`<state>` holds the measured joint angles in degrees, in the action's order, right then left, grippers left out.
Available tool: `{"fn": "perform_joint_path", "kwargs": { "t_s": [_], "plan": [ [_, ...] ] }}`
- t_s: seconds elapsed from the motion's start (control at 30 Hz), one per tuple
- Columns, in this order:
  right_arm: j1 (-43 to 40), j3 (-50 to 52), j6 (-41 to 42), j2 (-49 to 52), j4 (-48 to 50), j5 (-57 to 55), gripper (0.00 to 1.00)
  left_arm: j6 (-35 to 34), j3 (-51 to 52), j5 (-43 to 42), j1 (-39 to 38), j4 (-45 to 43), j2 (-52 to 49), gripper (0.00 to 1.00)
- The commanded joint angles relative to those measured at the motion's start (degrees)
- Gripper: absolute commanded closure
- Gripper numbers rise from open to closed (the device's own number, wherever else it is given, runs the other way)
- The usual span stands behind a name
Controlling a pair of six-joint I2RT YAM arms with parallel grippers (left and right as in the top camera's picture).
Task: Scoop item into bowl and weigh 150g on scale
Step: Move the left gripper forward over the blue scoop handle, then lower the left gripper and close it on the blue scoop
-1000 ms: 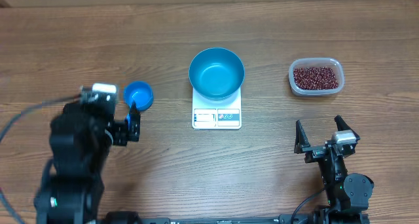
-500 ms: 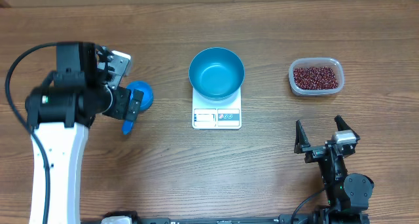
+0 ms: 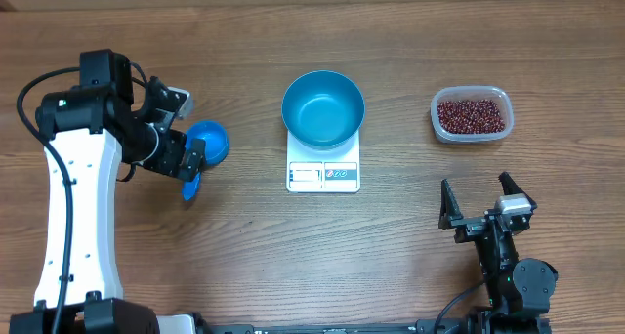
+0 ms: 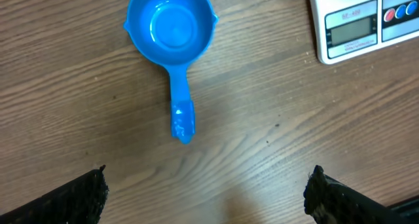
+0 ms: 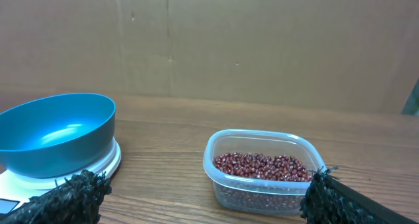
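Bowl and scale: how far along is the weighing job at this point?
Done: the empty bowl sits on the scale. In hand: the left gripper hovers near the scoop, jaws open, holding nothing. Left: grasping the scoop, moving the beans from the tub, and weighing them.

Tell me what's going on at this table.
The left gripper hovers open by the small blue scoop, holding nothing. The right gripper sits open and empty, near the clear tub of beans. The blue bowl stands empty on the scale; no beans have been scooped yet.
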<state>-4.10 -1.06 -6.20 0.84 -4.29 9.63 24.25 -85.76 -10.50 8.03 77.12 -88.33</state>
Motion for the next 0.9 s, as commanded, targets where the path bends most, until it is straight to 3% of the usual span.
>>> {"fn": "perform_joint_path", "kwargs": {
  "t_s": [0.0,0.47,0.67,0.87],
  "plan": [
    [-0.22,0.59,0.13,-0.66,0.28,-0.50,0.00,1.46,-1.51,0.61,0.20,-0.52,-0.72,0.00],
    [-0.22,0.59,0.13,-0.66,0.28,-0.52,0.00,-2.25,-1.51,1.36,0.22,-5.05,-1.36,0.00],
    [-0.22,0.59,0.13,-0.66,0.28,-0.52,0.00,-4.04,-1.51,6.95,0.66,-8.02,-7.19,0.00],
    [-0.22,0.59,0.13,-0.66,0.28,-0.52,0.00,-0.61,-1.51,7.76,0.63,-9.84,-15.65,0.00]
  ]
}}
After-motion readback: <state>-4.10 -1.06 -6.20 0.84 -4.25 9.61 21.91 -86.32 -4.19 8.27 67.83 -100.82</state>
